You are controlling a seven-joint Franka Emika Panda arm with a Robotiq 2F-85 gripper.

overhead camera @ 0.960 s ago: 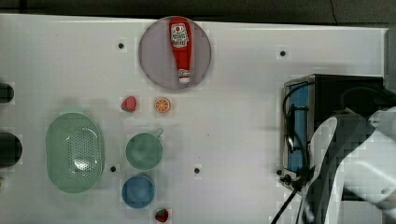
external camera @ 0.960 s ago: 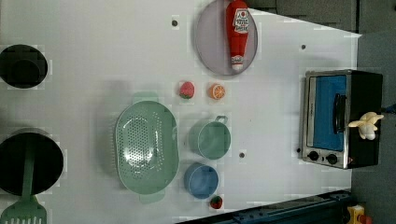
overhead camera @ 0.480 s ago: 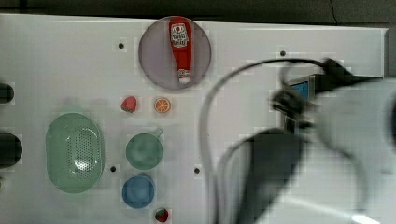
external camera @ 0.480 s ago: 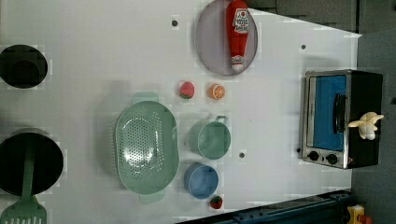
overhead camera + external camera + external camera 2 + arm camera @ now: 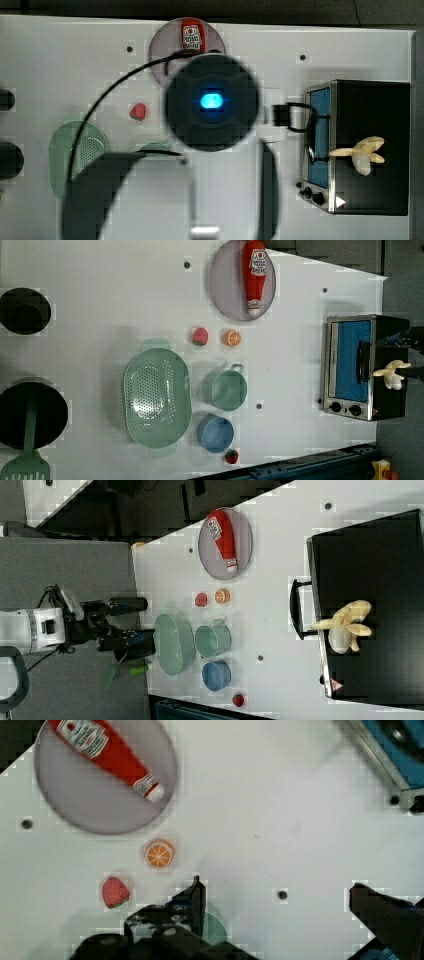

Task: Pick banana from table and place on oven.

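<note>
The pale yellow banana (image 5: 362, 152) lies on the black top of the oven (image 5: 385, 110), apart from the gripper. It shows there in the left view too, banana (image 5: 392, 375) on oven (image 5: 350, 367), and in the right view, banana (image 5: 347, 625) on oven (image 5: 380, 570). My gripper (image 5: 131, 626) stands open and holds nothing, well away from the oven at the right view's left. In the wrist view the gripper (image 5: 275, 889) hangs high over the white table (image 5: 280, 810), its dark fingers (image 5: 196, 895) spread wide. The arm's round end (image 5: 212, 102) covers the table's middle in the top view.
A ketchup bottle (image 5: 255, 272) lies on a grey plate (image 5: 225, 285). On the table are a strawberry (image 5: 199, 336), an orange slice (image 5: 232, 338), a green colander (image 5: 157, 397), a green cup (image 5: 229, 389), a blue bowl (image 5: 216, 433) and black pans (image 5: 24, 311) at the left view's left.
In the top view the arm has swung from over the oven to the table's middle, uncovering the banana on the oven top. The banana has not moved.
</note>
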